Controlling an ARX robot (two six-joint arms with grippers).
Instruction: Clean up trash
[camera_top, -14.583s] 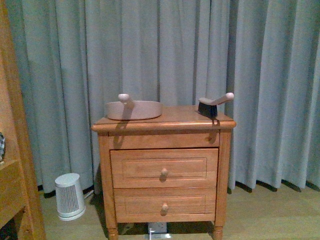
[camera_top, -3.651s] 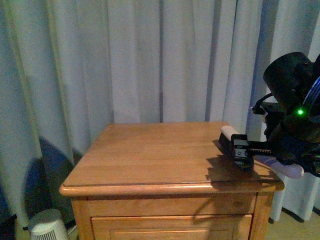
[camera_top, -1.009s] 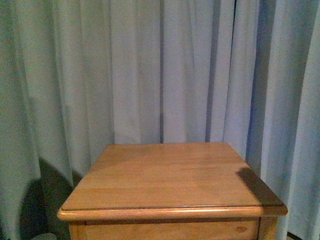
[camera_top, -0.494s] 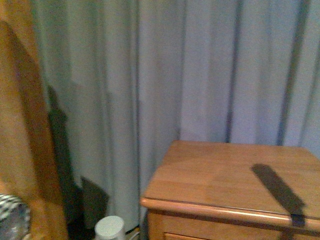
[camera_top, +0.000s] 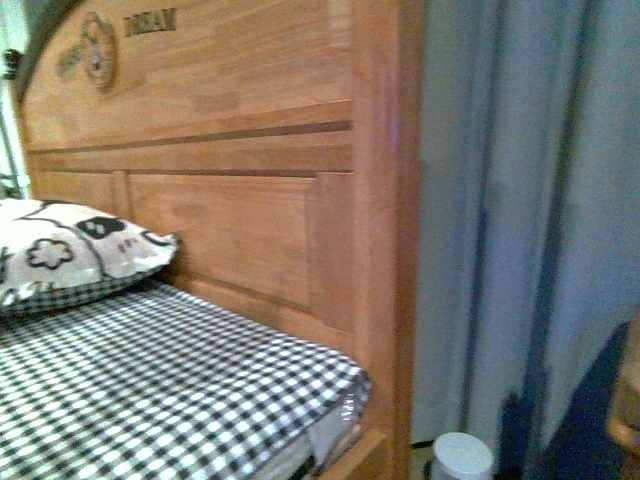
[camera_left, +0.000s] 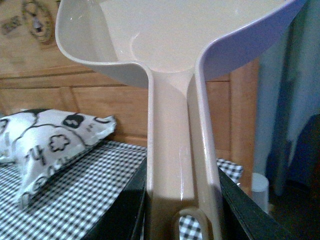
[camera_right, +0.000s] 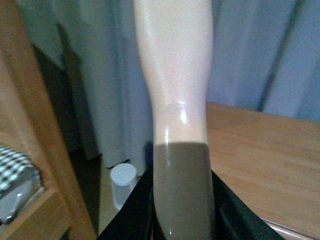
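Front view: a wooden headboard (camera_top: 250, 150) fills the upper left and centre of the frame, with a carved round emblem and lettering near its top left corner. A white pillow (camera_top: 70, 255) with black doodle print lies at the left edge, resting against the headboard. It sits on a black-and-white checked sheet (camera_top: 150, 380) that covers the lower left of the frame. Grey-blue curtains (camera_top: 520, 200) hang down the right side. A small white appliance (camera_top: 462, 458) stands on the floor at the bottom, right of centre, just beside the bed's corner post. Neither arm appears in this view.

Left wrist view: the left gripper (camera_left: 182, 215) is closed around the long handle of a beige dustpan (camera_left: 170, 45), with one black finger pressed against each side of the handle. The pan's open scoop stands out beyond the gripper, raised in front of the headboard and above the checked sheet. The pillow lies on the bed beyond it.

Right wrist view: the right gripper (camera_right: 181, 215) is clamped on a pale handle (camera_right: 175, 75), again with one black finger on each side. The handle reaches away from the gripper toward the curtains. Beyond it are a wooden cabinet (camera_right: 260, 150) to one side, the bed's corner to the other, and the white appliance on the floor between them.

The trash shows in none of the three views, so where it lies cannot be told.
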